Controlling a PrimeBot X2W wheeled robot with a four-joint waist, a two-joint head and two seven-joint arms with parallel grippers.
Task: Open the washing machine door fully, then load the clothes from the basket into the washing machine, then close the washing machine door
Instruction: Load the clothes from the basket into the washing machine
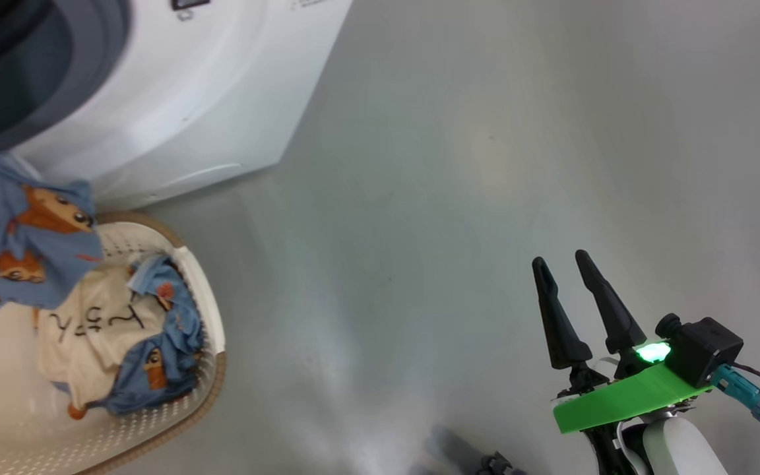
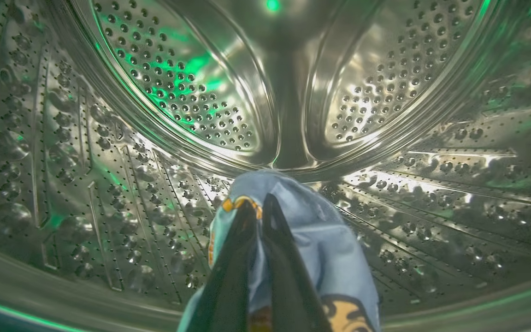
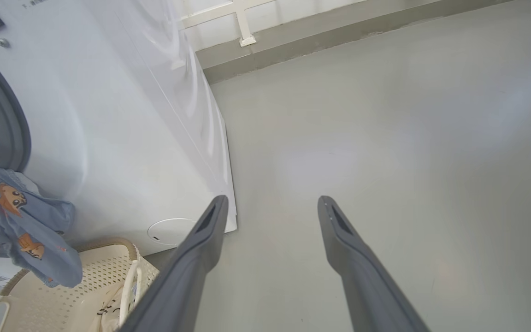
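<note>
My left gripper is inside the steel drum of the washing machine, shut on light blue clothes printed with cartoon animals. That blue fabric trails out of the grey gasket and hangs over the basket. A cream garment with black scribbles and more blue cloth lie in the basket. Low on the right, my right gripper hovers open over the bare floor with nothing between its fingers. In the right wrist view it points past the washer's corner. The washing machine door is out of view.
Grey floor stretches to the right of the washer and basket. A wall base with a white frame runs behind the machine. A dark blurred object sits at the bottom edge of the head view.
</note>
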